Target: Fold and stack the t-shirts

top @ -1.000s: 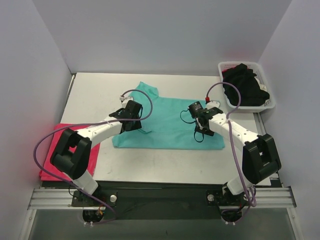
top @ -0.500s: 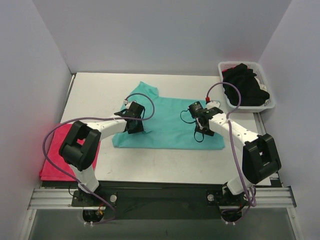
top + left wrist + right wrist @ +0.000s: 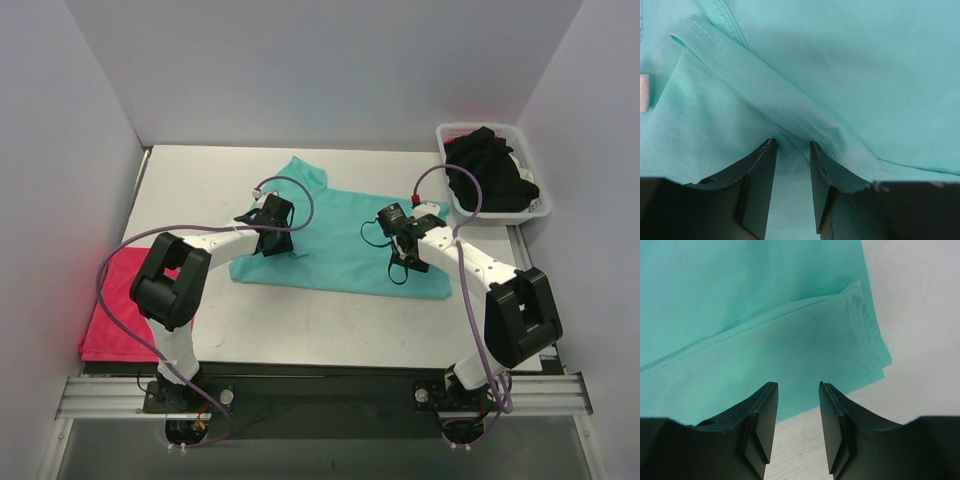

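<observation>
Table: pale grey top, walled on three sides. Lying directly on it: teal-green t-shirt, spread flat at centre, one hem edge folded over; pinkish-red t-shirt, flat at the left near edge; white slotted basket, far right corner, holding bunched black t-shirts.

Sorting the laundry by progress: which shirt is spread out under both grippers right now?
The teal shirt, mid-table. The pink one lies at the left edge, and the black ones sit piled in the basket.
</observation>
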Motion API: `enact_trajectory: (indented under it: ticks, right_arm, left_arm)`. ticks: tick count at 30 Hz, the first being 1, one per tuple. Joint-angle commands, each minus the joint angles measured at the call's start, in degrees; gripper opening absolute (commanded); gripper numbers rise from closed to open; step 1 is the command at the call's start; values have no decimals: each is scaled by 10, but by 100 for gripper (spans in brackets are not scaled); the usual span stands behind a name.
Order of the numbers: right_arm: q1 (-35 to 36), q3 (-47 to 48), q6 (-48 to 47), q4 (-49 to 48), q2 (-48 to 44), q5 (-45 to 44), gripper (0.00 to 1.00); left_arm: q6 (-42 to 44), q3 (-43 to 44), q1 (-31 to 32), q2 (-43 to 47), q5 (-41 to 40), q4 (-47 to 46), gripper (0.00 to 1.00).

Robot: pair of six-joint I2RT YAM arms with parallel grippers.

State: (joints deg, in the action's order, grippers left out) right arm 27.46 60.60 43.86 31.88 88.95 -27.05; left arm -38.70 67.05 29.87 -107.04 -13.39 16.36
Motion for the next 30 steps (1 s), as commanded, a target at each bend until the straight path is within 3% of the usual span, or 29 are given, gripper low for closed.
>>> enact_trajectory:
  ticks: [1,19,30]
  right_arm:
    - [0,16,6,27,7,-25,39]
    - [-5,22,0,30,18,-23,38]
    - [22,82,-29,28,64,-16,38]
  left_arm:
    - [7,34,-3,-7,5,-37,43]
    - [14,96,-3,-53,10,-52,42]
    - [-37,-58,-4,100,-122,8,42]
